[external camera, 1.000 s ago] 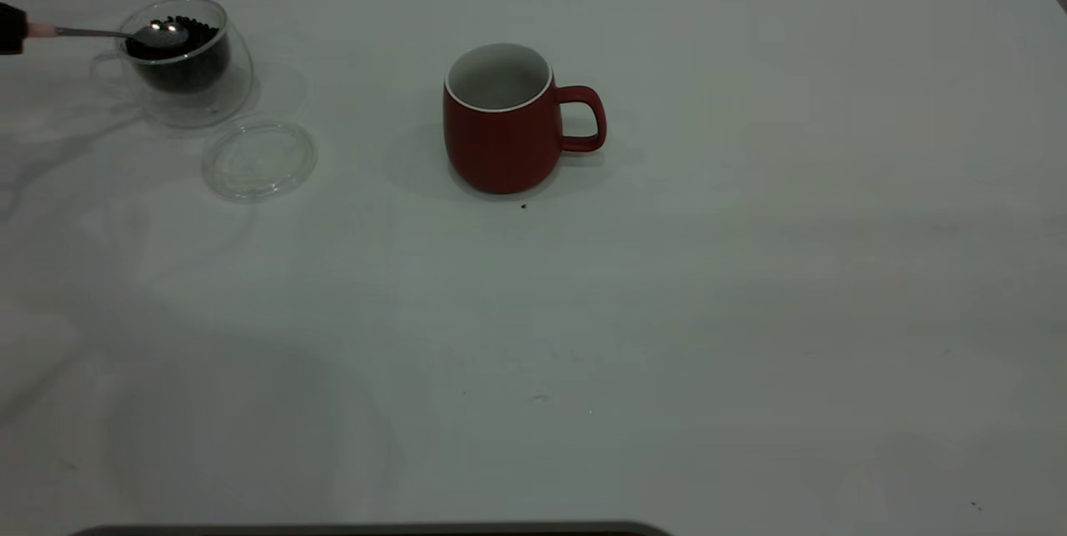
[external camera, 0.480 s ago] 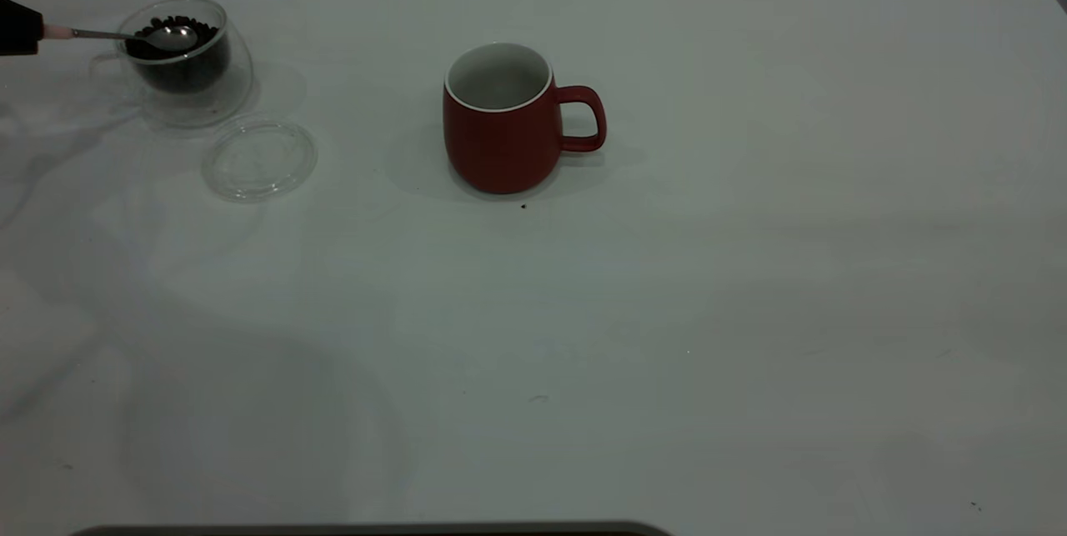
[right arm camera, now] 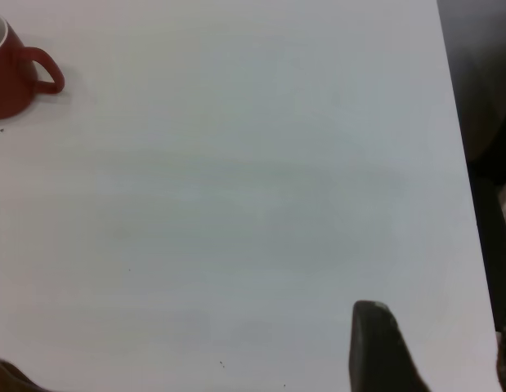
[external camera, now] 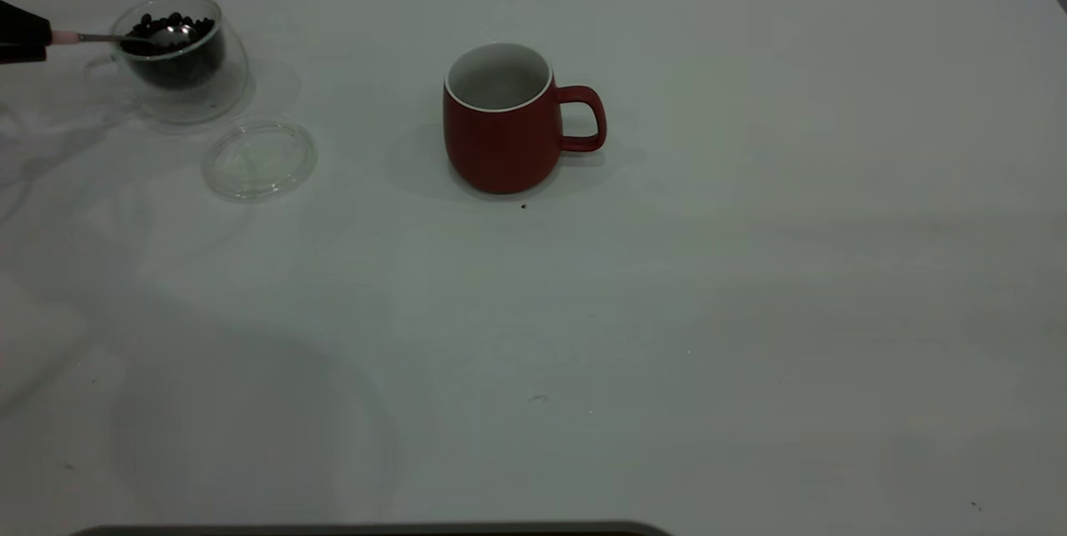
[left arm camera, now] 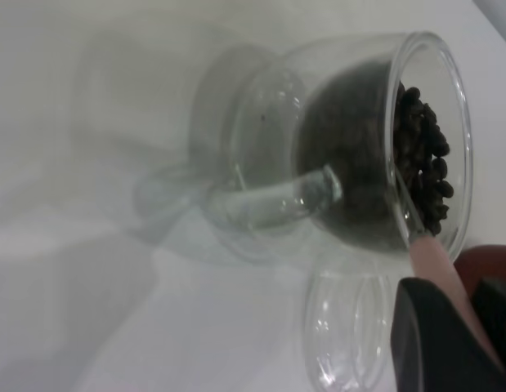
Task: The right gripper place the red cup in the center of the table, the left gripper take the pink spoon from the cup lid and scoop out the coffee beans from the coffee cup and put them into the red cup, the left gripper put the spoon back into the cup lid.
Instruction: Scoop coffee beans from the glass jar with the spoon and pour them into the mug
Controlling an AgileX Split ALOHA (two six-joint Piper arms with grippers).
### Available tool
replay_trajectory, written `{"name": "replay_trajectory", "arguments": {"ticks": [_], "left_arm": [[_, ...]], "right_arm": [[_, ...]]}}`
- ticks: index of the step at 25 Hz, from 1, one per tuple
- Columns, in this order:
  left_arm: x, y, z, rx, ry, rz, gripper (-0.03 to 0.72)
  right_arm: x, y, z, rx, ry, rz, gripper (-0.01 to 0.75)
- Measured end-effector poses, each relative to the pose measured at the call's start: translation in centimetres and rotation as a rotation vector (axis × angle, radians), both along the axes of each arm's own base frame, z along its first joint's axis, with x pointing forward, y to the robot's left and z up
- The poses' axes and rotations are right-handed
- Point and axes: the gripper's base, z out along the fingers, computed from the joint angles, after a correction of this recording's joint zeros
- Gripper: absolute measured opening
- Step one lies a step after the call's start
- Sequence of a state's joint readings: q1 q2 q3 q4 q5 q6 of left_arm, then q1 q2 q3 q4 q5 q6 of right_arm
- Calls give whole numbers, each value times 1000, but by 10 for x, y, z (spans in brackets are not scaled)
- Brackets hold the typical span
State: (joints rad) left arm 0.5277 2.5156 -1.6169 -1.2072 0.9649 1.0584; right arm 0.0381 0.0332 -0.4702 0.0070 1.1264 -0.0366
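Exterior: white table (external camera: 667, 311), left gripper (external camera: 21, 33) at the far left edge clamped on the pink spoon (external camera: 125, 37), bowl dipped in the coffee beans (external camera: 171, 23) inside the coffee cup (external camera: 179, 61); cup lid (external camera: 259, 159) in front of the cup, red cup (external camera: 500, 123) well apart mid-table. Left wrist: spoon handle (left arm camera: 436, 273) pinched in the jaws, running into the tilted-looking glass cup (left arm camera: 351, 155) of beans (left arm camera: 420, 159). Right wrist: right gripper (right arm camera: 383, 347) low over bare table, finger spread unclear, red cup (right arm camera: 15, 77) far off.

dim, even light | soft shadow left of red cup (external camera: 500, 123) | left wrist close-up blurred

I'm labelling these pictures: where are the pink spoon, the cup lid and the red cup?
pink spoon (external camera: 169, 37), exterior view, on its silver bowl.
cup lid (external camera: 259, 159), exterior view, on its flat middle.
red cup (external camera: 498, 148), exterior view, on its red outer wall.
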Motion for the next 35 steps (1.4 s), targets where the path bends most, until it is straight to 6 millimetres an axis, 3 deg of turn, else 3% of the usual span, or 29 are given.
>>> {"name": "replay_trajectory", "arguments": {"ticks": [12,26,35], "left_arm": [[-4,-5,-9,-92,69,3,121],[-6,-8,-7,-140,92,-12,121],[-13,10,-6,-175,120,52,121]], "right_arm": [[0,0,0,0,0,0,375],[0,0,0,0,0,0,375],[0,0,0,0,0,0,374]]}}
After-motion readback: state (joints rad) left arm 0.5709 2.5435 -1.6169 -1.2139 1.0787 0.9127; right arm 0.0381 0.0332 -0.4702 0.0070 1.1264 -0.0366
